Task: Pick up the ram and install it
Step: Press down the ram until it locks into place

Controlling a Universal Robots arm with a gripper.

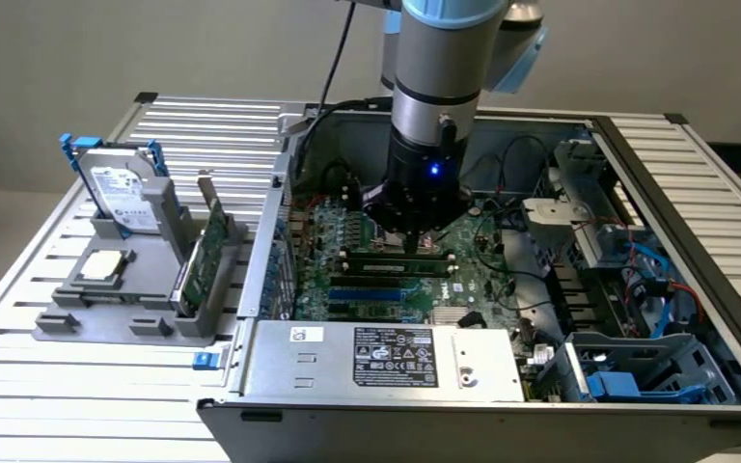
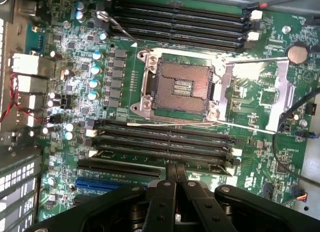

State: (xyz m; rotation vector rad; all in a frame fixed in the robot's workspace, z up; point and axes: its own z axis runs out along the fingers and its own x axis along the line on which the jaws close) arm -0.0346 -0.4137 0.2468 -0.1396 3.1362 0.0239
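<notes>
The gripper (image 2: 176,174), pinched tight shut, presses down on the ram (image 1: 397,258) in its slot; push straight and evenly on the motherboard (image 2: 250,99).

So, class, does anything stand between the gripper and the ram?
Nothing visible does. The shut gripper sits right above the ram, which lies along the motherboard's memory slots beside the empty processor socket.

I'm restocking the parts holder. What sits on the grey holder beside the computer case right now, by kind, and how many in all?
On the grey holder:
Hard drive, standing upright: 1
Processor chip, lying flat: 1
Green expansion card, standing on edge: 1
Total: 3
</notes>
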